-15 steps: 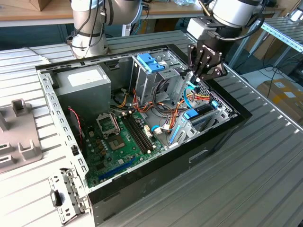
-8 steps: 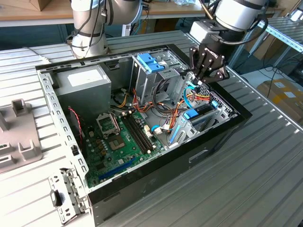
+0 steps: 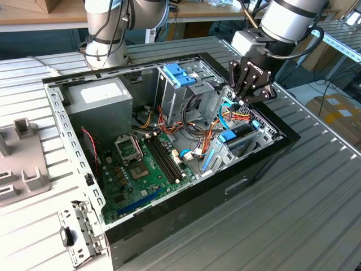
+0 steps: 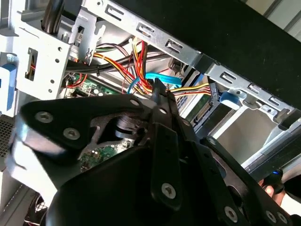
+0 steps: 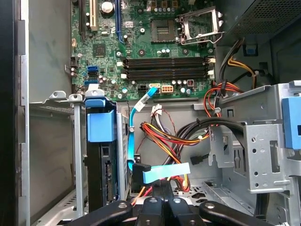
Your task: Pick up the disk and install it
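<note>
Hanging over the open computer case [image 3: 282, 141], the gripper [image 3: 243, 100] has its fingers [image 4: 160, 96] pinched together on the light-blue flat cable, and the disk [image 5: 101, 160] already stands on its edge in the bay just below them, blue tab up.

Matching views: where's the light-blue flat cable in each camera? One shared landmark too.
Exterior view: the light-blue flat cable loops inside the case, toward the exterior view's right.
Second wrist view: the cable crosses the wiring beside the slotted metal rail.
First wrist view: the cable runs from the motherboard edge towards the camera.
Shared landmark: the red-and-yellow wire bundle, right beside the cable.
</note>
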You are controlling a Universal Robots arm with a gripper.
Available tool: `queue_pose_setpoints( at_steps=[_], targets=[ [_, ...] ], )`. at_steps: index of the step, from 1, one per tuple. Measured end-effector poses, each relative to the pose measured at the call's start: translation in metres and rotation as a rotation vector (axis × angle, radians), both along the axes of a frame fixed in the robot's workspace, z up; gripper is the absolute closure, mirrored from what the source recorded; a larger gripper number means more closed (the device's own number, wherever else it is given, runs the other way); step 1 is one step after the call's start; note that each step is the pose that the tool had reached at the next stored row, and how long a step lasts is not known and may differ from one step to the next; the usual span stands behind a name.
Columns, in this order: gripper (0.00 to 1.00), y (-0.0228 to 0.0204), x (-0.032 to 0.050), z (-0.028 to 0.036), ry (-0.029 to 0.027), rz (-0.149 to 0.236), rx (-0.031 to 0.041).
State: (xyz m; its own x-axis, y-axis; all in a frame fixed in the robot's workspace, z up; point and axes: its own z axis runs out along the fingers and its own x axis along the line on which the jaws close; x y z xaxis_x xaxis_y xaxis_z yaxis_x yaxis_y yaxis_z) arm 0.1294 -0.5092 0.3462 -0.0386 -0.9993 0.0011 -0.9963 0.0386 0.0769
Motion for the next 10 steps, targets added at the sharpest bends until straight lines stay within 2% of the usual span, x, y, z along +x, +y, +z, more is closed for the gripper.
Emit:
queue_pose_setpoints(
  at_steps=[4, 5, 7, 9, 10],
  targets=[
    [0.58, 0.0000, 0.0001, 0.0000, 0.0000, 0.000, 0.0000],
    [0.49, 0.0000, 0.0001, 0.0000, 0.0000, 0.000, 0.0000],
    [0.49, 0.0000, 0.0001, 0.0000, 0.0000, 0.000, 0.0000],
    [0.37, 0.0000, 0.0002, 0.0000, 0.0000, 0.000, 0.0000],
    [0.37, 0.0000, 0.0002, 0.0000, 0.0000, 0.000, 0.0000]
  ],
)
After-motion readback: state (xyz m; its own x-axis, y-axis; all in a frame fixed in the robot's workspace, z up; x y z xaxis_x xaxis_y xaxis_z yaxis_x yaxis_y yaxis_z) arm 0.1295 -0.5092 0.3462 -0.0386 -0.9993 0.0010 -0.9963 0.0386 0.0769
